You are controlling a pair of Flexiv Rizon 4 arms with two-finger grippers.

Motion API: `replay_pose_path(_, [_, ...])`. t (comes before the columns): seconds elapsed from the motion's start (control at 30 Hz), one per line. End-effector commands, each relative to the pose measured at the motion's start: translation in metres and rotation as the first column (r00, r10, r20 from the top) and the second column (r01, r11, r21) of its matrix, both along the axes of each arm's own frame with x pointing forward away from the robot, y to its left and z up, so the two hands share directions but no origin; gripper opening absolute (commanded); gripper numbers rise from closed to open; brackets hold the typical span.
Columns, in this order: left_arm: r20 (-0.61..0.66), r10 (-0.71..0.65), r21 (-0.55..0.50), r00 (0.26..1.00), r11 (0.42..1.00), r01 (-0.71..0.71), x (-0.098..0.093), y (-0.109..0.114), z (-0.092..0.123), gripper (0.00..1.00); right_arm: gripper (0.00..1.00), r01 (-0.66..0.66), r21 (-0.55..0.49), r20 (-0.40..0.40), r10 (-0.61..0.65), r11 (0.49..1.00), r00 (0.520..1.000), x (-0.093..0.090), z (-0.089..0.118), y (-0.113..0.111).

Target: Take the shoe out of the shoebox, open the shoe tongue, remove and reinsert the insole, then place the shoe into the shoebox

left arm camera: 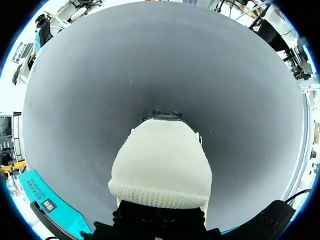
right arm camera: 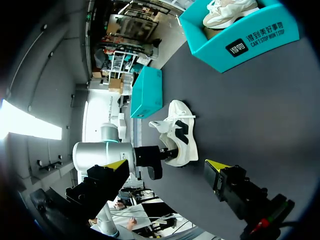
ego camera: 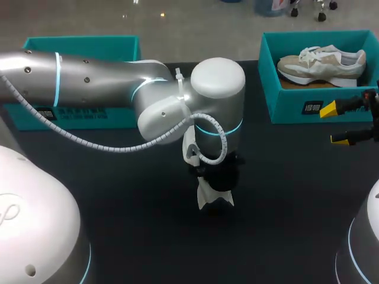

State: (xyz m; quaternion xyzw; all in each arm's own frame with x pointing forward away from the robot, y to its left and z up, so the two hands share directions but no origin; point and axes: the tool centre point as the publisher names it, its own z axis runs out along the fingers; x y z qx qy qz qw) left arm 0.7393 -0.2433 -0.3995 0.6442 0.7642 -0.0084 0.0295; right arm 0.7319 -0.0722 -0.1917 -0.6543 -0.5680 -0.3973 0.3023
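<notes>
A white shoe (right arm camera: 180, 135) with black side markings lies on the dark table (ego camera: 284, 195), near its middle. My left gripper (ego camera: 218, 177) points down over the shoe's heel end and is shut on a white fabric part of it (left arm camera: 160, 165); its fingertips are hidden beneath that fabric. Only a white piece of the shoe (ego camera: 212, 198) shows below the arm in the head view. My right gripper (ego camera: 334, 124) hangs wide open at the table's right edge, in front of the teal shoebox (ego camera: 296, 109), holding nothing. The white shoe lies well ahead of it.
A beige shoe (ego camera: 323, 64) rests inside the teal shoebox at the back right. A second teal box (ego camera: 71, 115) stands at the back left, partly behind my left arm (ego camera: 89, 74). Dark table surface stretches between the white shoe and the shoebox.
</notes>
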Motion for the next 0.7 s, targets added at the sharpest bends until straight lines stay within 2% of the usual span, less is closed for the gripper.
replay_pose_path(0.03, [0.048, 0.015, 0.001, 0.999, 1.000, -0.015, 0.001, 0.001, 0.013, 0.00, 1.00, 0.001, -0.003, -0.001, -0.001, 1.000, 1.000, -0.001, 0.000, 0.000])
replay_pose_path(0.27, [0.171, 0.045, 0.012, 0.984, 0.999, -0.047, 0.021, 0.012, 0.038, 0.00, 1.00, 0.001, -0.003, -0.001, -0.001, 1.000, 1.000, -0.001, 0.000, 0.000])
replay_pose_path(0.5, [0.258, 0.059, 0.022, 0.964, 0.998, -0.067, 0.046, 0.015, 0.047, 0.00, 1.00, 0.001, -0.003, -0.001, -0.001, 1.000, 1.000, -0.001, 0.000, 0.000])
replay_pose_path(0.7, [0.320, 0.044, 0.069, 0.947, 0.995, -0.070, 0.052, 0.016, 0.051, 0.00, 1.00, 0.001, -0.003, -0.001, -0.001, 1.000, 1.000, -0.001, 0.000, 0.000])
